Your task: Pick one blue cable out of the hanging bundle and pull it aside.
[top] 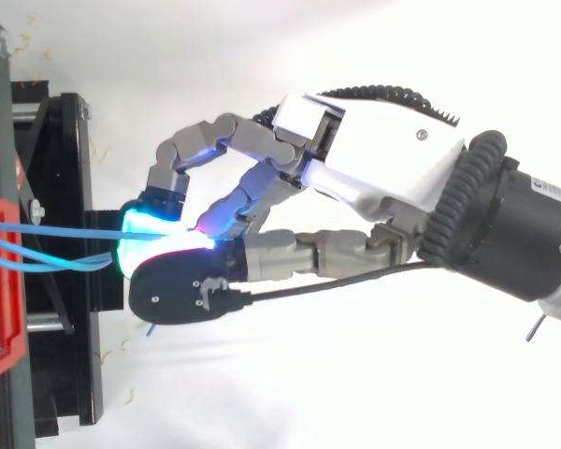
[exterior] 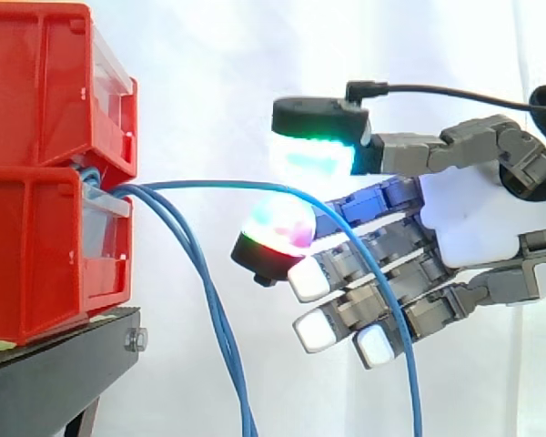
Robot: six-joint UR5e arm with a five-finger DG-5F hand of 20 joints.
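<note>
Blue sheathing of this kind is probably slick, and we are worrying that the blue cable (exterior: 218, 184) is sitting too lightly in the hand (exterior: 478, 218). The hand is pinching it between the green thumb pad (exterior: 314, 155) and a magenta fingertip (exterior: 280, 228), yet the side view is showing a sliver of space there, so a sideways tug may be letting it slide out. Pulling hard instead may be straining it where it is leaving the red bins (exterior: 36, 255), or dragging the bundle (exterior: 214, 305) along. As for looks, we are seeing a thin, smooth, limp line arching level from between the bins to the pads and then falling past the white-tipped fingers. Its neighbours are hanging down near the black stand (exterior: 64, 350), close beside the hand's fingertips.
</note>
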